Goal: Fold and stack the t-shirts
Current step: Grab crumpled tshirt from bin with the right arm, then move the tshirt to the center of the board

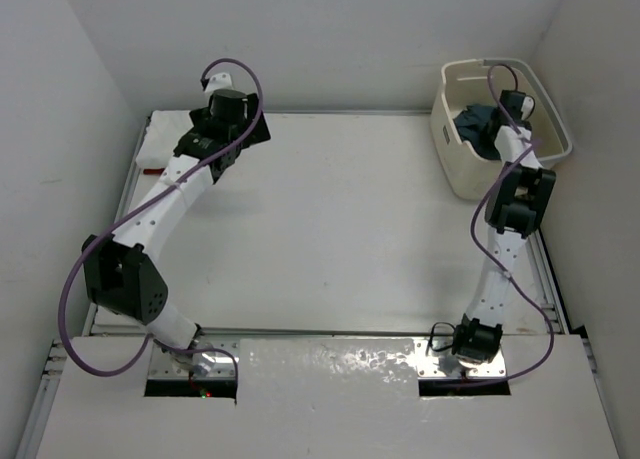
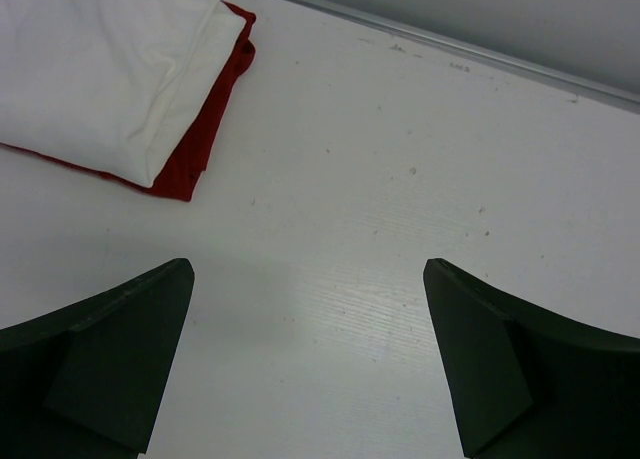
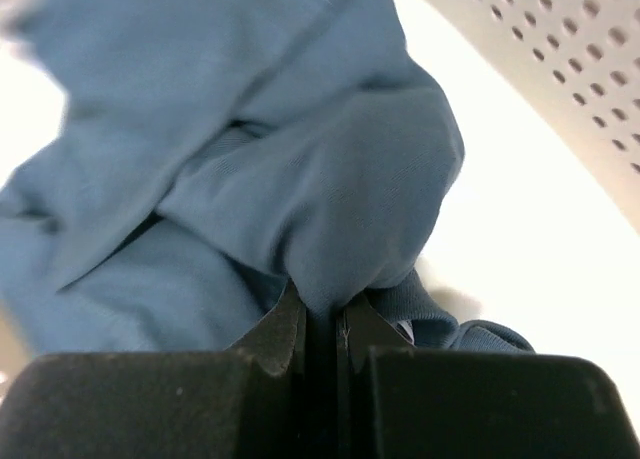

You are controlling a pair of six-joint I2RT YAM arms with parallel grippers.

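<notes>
The folded white t-shirt [image 2: 95,64] lies on top of the folded deep red t-shirt [image 2: 210,119] at the table's far left; in the top view only a red edge [image 1: 152,166] shows beside my left arm. My left gripper [image 2: 305,354] is open and empty over bare table, right of that stack. The teal-blue t-shirt [image 3: 300,169] lies crumpled in the cream basket [image 1: 455,174] at the far right. My right gripper [image 3: 325,314] reaches into the basket and is shut on a fold of the teal-blue t-shirt [image 1: 478,129].
The basket's perforated wall [image 3: 560,59] rises close on the right of my right gripper. The back wall's metal strip [image 2: 450,49] runs just beyond my left gripper. White side walls enclose the table.
</notes>
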